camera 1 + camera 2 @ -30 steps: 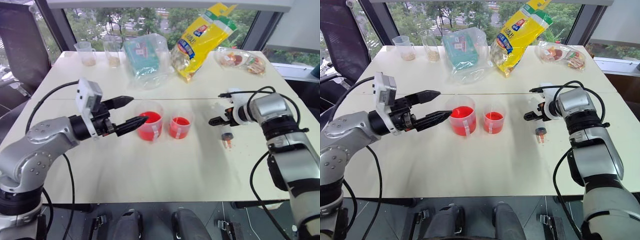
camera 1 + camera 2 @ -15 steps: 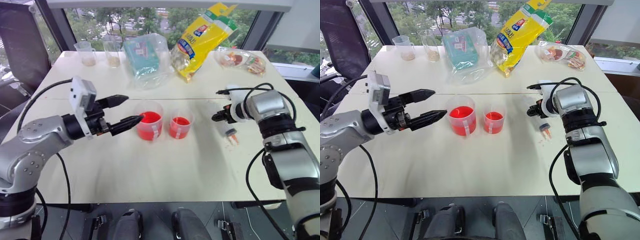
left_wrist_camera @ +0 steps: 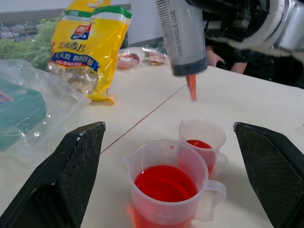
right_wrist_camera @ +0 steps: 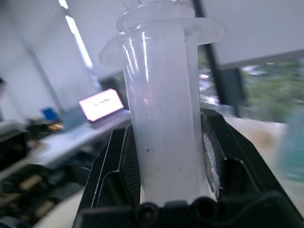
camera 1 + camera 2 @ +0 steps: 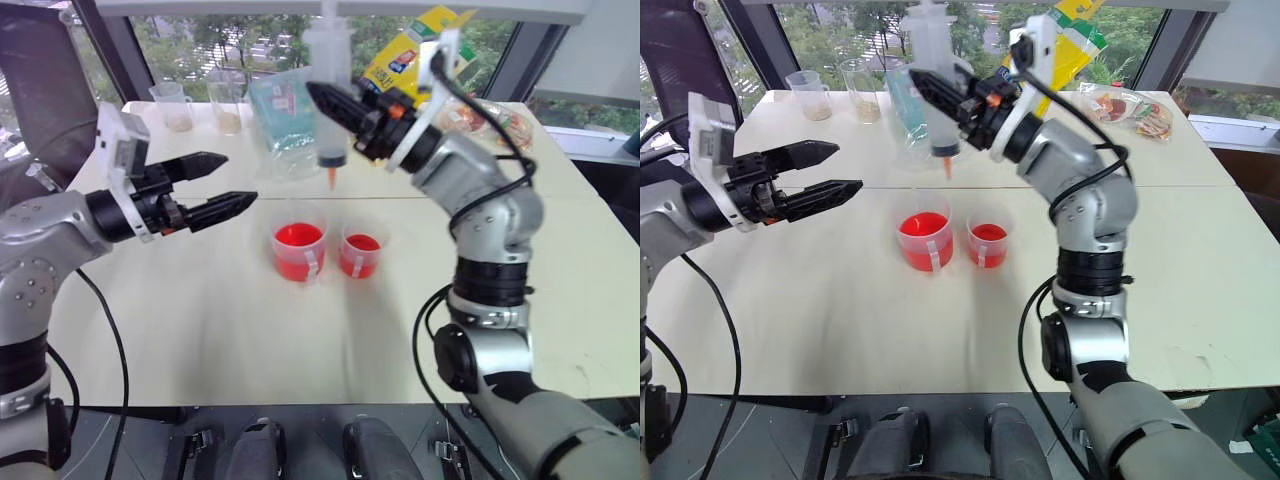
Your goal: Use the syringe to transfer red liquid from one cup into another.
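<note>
Syringe (image 5: 328,95) lifted off white table (image 5: 300,340)

I count two cups of red liquid (image 5: 299,237), larger (image 5: 300,252) and smaller (image 5: 360,255), one syringe (image 5: 329,90), two beakers (image 5: 172,106) far left, three bags (image 5: 290,115).

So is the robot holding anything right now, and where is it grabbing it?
Yes. The right gripper holds the syringe upright by its clear barrel, orange tip pointing down above the cups. The left gripper is open and holds nothing.
</note>
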Robot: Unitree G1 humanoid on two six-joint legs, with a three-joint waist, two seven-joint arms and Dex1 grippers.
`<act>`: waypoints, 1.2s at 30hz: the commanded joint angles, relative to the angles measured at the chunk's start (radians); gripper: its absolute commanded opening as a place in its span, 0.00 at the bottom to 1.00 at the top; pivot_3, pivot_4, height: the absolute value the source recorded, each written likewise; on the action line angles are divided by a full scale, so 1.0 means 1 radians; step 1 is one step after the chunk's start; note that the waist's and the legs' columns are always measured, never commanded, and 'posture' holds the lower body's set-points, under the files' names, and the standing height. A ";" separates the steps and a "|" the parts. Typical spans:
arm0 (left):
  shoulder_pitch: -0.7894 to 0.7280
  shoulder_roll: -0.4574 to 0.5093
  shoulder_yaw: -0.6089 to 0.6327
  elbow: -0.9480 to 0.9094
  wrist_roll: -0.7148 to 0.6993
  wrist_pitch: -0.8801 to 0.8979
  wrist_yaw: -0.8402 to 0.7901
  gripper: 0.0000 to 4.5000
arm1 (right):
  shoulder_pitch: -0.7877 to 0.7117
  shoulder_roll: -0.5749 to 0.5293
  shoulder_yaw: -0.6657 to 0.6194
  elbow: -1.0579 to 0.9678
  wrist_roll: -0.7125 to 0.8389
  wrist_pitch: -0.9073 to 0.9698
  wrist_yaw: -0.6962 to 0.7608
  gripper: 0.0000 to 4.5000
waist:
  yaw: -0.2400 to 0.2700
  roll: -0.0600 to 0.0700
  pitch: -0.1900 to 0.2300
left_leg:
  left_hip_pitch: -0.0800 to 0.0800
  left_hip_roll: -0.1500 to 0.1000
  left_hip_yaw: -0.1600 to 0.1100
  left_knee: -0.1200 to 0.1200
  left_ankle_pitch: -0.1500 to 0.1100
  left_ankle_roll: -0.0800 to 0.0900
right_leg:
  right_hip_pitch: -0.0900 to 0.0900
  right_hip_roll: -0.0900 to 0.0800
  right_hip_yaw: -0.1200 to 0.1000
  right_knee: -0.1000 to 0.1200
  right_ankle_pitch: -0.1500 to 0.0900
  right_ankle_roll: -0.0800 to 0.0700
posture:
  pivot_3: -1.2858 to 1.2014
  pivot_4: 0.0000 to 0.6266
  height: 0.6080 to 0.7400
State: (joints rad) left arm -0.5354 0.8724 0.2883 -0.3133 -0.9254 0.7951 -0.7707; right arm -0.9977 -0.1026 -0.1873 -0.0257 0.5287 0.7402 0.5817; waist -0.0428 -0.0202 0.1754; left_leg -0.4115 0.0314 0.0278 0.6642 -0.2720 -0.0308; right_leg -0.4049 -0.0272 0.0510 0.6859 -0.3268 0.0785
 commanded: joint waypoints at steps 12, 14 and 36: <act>-0.128 0.013 0.003 0.004 -0.019 0.024 -0.011 1.00 | 0.265 0.089 0.237 0.176 -0.147 -0.453 0.117 0.30 | -0.004 -0.001 0.000 | 0.000 0.000 0.000 0.000 0.000 0.000 | 0.000 0.001 0.000 0.000 0.000 0.000 | 0.52 0.24 1.00; -0.146 -0.006 -0.014 0.011 -0.022 0.028 -0.011 1.00 | 0.278 0.091 0.251 0.177 -0.157 -0.464 0.116 0.30 | -0.003 -0.001 0.000 | 0.000 0.000 0.000 0.000 0.000 0.000 | 0.000 0.001 0.000 0.001 0.000 0.000 | 0.52 0.24 1.00; -0.165 -0.137 -0.119 0.078 0.030 0.033 -0.022 1.00 | 0.324 0.074 0.324 0.169 -0.202 -0.493 0.140 0.30 | -0.003 -0.001 0.000 | 0.001 0.000 0.000 0.000 0.001 -0.001 | 0.000 0.001 0.000 0.003 0.000 0.000 | 0.52 0.24 1.00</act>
State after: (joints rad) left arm -0.6755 0.7346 0.1683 -0.2336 -0.9025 0.8447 -0.7857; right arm -0.6790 -0.0283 0.1199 0.1759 0.3281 0.2451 0.7138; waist -0.0463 -0.0209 0.1750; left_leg -0.4101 0.0316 0.0276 0.6647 -0.2713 -0.0320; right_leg -0.4049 -0.0265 0.0512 0.6888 -0.3268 0.0785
